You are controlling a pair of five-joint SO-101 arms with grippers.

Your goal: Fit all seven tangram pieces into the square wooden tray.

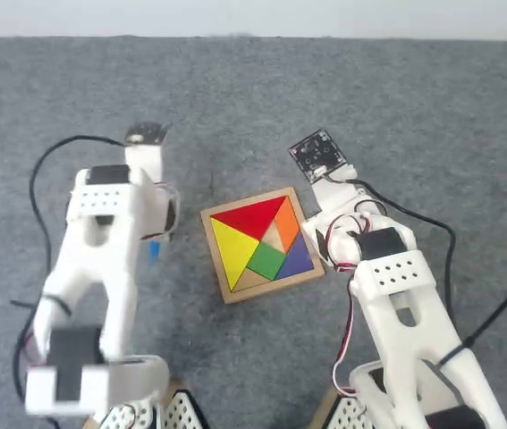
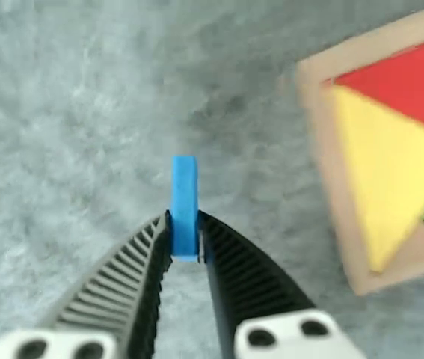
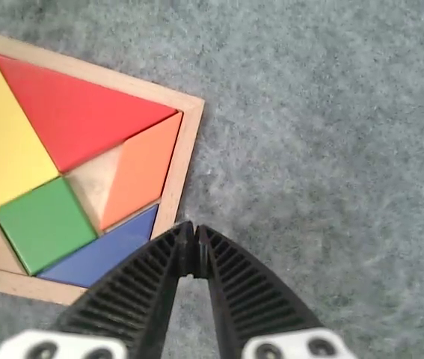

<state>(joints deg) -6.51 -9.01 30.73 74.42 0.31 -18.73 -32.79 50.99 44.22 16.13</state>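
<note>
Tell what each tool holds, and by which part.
Left tool clamps the blue piece, turned on edge, across its flat faces at one end. Right tool is shut, holding nothing.

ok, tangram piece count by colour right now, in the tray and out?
red piece: 1, in the tray
yellow piece: 1, in the tray
orange piece: 1, in the tray
green piece: 1, in the tray
indigo piece: 1, in the tray
blue piece: 1, held on edge in the left gripper, off the tray
Total: 6 (5 in the tray, 1 held)
</note>
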